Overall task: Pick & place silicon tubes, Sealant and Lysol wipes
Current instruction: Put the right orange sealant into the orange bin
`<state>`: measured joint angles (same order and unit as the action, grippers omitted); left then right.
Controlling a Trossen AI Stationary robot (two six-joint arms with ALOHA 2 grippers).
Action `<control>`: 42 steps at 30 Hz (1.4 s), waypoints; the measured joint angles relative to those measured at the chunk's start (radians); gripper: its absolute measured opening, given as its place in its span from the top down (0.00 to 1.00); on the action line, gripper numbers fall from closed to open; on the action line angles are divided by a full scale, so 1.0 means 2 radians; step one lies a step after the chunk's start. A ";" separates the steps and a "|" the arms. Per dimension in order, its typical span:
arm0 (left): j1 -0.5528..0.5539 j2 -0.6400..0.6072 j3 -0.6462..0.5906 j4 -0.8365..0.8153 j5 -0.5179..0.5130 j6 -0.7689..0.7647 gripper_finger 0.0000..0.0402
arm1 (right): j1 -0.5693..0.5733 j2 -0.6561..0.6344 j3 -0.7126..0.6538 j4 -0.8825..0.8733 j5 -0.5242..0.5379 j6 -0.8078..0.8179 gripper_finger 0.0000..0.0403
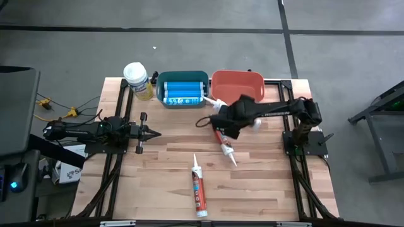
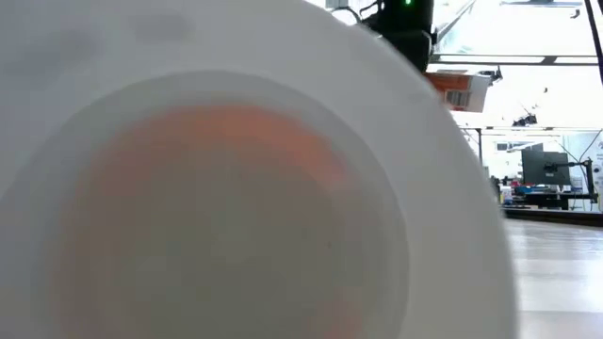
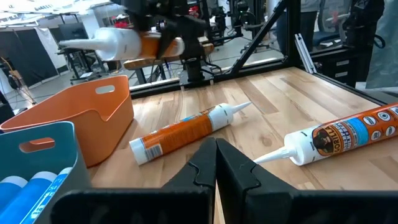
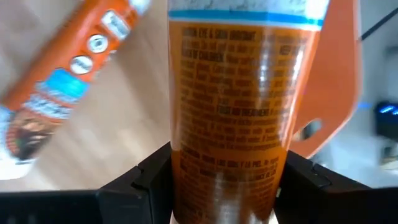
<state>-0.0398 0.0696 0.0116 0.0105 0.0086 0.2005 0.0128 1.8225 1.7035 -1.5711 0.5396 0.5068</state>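
Observation:
My right gripper (image 1: 230, 120) is shut on an orange sealant tube (image 3: 146, 45), held above the table near the orange bin (image 1: 237, 85). Two more orange tubes lie flat on the table, one (image 1: 224, 146) just below my right gripper and one (image 1: 199, 188) nearer the front edge. The Lysol wipes canister (image 1: 137, 81) stands upright at the far left, beside the teal bin (image 1: 183, 79). My left gripper (image 1: 153, 133) is shut and empty at the left side of the table. My right gripper pinches the tube's orange printed body (image 4: 227, 143) between its two fingers (image 4: 149, 180), which lie across the tube. The tube is lifted clear of the table and is about level, its white nozzle end (image 3: 102, 43) toward the far side.
The teal bin holds blue tubes (image 1: 183, 93). The low view is filled by the round white and orange base of a tube (image 2: 226, 207) right in front of the camera. Bare wood lies at the near left and near right of the table.

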 joint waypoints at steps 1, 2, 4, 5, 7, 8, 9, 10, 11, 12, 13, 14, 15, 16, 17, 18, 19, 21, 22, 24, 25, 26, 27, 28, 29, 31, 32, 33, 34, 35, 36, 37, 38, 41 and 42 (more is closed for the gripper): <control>0.000 0.000 0.000 0.000 0.000 0.000 1.00 | -0.009 0.000 0.000 0.000 0.009 -0.023 0.51; 0.000 0.000 0.000 0.000 0.000 0.000 1.00 | -0.019 0.000 0.000 0.000 0.020 -0.043 0.51; 0.000 0.000 0.000 0.000 0.000 0.000 1.00 | -0.039 0.000 0.000 0.001 0.045 -0.083 0.51; 0.000 0.000 0.000 0.000 0.000 0.000 1.00 | -0.049 0.000 0.000 0.002 0.057 -0.103 0.51; 0.000 0.000 0.000 0.000 0.000 0.000 1.00 | -0.069 0.000 0.000 0.005 0.083 -0.139 0.51; 0.000 0.000 0.000 0.000 0.000 0.000 1.00 | -0.079 0.000 0.000 0.007 0.095 -0.156 0.51; 0.000 0.000 0.000 0.000 0.000 0.000 1.00 | -0.089 0.000 0.000 0.008 0.106 -0.172 0.51; 0.000 0.000 0.000 0.000 0.000 0.000 1.00 | -0.100 0.000 0.000 0.010 0.115 -0.189 0.51; 0.000 0.000 0.000 0.000 0.000 0.000 1.00 | -0.111 0.000 0.000 0.013 0.121 -0.206 0.51; 0.000 0.000 0.000 0.000 0.000 0.000 1.00 | -0.122 0.001 0.000 0.020 0.125 -0.224 0.51; 0.000 0.000 0.000 0.000 0.000 0.000 1.00 | -0.134 0.001 0.000 0.031 0.129 -0.242 0.51; 0.000 0.000 0.000 0.000 0.000 0.000 1.00 | -0.145 0.002 0.000 0.045 0.133 -0.261 0.51; 0.000 0.000 0.000 0.000 0.000 0.000 1.00 | -0.155 0.003 0.000 0.063 0.137 -0.280 0.51; 0.000 0.000 0.000 0.000 0.000 0.000 1.00 | -0.164 0.004 0.000 0.082 0.139 -0.300 0.51; 0.000 0.000 0.000 0.000 0.000 0.000 1.00 | -0.172 0.007 0.000 0.098 0.143 -0.319 0.51; 0.000 0.000 0.000 0.000 0.000 0.000 1.00 | -0.179 0.010 0.000 0.110 0.146 -0.337 0.51; 0.000 0.000 0.000 0.000 0.000 0.000 1.00 | -0.187 0.013 0.000 0.119 0.149 -0.354 0.52; 0.000 0.000 0.000 0.000 0.000 0.000 1.00 | -0.202 0.023 0.000 0.133 0.154 -0.377 0.52; 0.000 0.000 0.000 0.000 0.000 0.000 1.00 | -0.210 0.029 0.000 0.137 0.155 -0.387 0.52; 0.000 0.000 0.000 0.000 0.000 0.000 1.00 | -0.223 0.037 0.000 0.143 0.160 -0.405 0.52; 0.000 0.000 0.000 0.000 0.000 0.000 1.00 | -0.229 0.041 0.000 0.145 0.160 -0.414 0.52; 0.000 0.000 0.000 0.000 0.000 0.000 1.00 | -0.236 0.045 0.000 0.147 0.159 -0.417 0.52; 0.000 0.000 0.000 0.000 0.000 0.000 1.00 | -0.243 0.048 0.000 0.148 0.159 -0.417 0.52; 0.000 0.000 0.000 0.000 0.000 0.000 1.00 | -0.249 0.052 0.000 0.149 0.159 -0.416 0.52; 0.000 0.000 0.000 0.000 0.000 0.000 1.00 | -0.255 0.055 0.000 0.149 0.159 -0.415 0.52; 0.000 0.000 0.000 0.000 0.000 0.000 1.00 | -0.262 0.056 0.000 0.154 0.157 -0.419 0.52; 0.000 0.000 0.000 0.000 0.000 0.000 1.00 | -0.265 0.056 -0.002 0.160 0.157 -0.425 0.52; 0.000 0.000 0.000 0.000 0.000 0.000 1.00 | -0.267 0.054 -0.007 0.170 0.157 -0.433 0.52; 0.000 0.000 0.000 0.000 0.000 0.000 1.00 | -0.270 0.053 -0.014 0.179 0.155 -0.439 0.52; 0.000 0.000 0.000 0.000 0.000 0.000 1.00 | -0.273 0.053 -0.024 0.187 0.151 -0.445 0.52; 0.000 0.000 0.000 0.000 0.000 0.000 1.00 | -0.276 0.053 -0.034 0.196 0.147 -0.452 0.52; 0.000 0.000 0.000 0.000 0.000 0.000 1.00 | -0.278 0.053 -0.045 0.210 0.142 -0.464 0.52; 0.000 0.000 0.000 0.000 0.000 0.000 1.00 | -0.279 0.053 -0.056 0.229 0.135 -0.478 0.52; 0.000 0.000 0.000 0.000 0.000 0.000 1.00 | -0.286 0.051 -0.094 0.300 0.126 -0.519 0.52; 0.000 0.000 0.000 0.000 0.000 0.000 1.00 | -0.288 0.050 -0.106 0.324 0.126 -0.534 0.52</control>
<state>-0.0397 0.0693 0.0116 0.0109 0.0084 0.2005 -0.5633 1.9220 1.4918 -0.9223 0.7907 -0.5619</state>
